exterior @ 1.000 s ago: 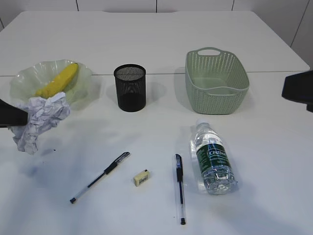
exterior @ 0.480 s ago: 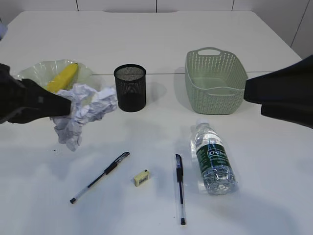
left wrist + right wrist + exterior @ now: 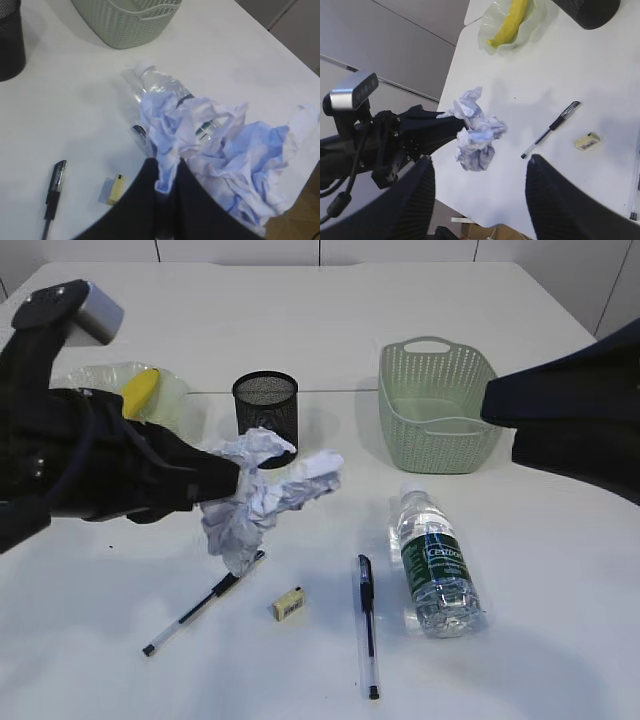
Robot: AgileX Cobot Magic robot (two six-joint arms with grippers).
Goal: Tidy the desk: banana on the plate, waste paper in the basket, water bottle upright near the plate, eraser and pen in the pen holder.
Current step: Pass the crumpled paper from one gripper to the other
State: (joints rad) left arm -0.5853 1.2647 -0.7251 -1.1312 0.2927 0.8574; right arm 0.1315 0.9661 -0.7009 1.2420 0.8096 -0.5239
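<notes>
Waste paper [image 3: 262,495] hangs mid-frame, pinched in your left gripper [image 3: 228,480]. Your right gripper [image 3: 479,172] gapes, holding nothing.

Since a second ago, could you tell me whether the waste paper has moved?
Yes. The waste paper, held by the left gripper, has travelled rightward from beside the plate to in front of the pen holder.

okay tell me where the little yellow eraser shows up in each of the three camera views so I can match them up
Exterior view: the eraser lies at lower centre, between the two pens.
Left wrist view: the eraser is at lower left, right of a pen.
Right wrist view: the eraser is at the right, just below a pen.
Shared landmark: the crumpled paper, held in the left tool, shows in all three.
</notes>
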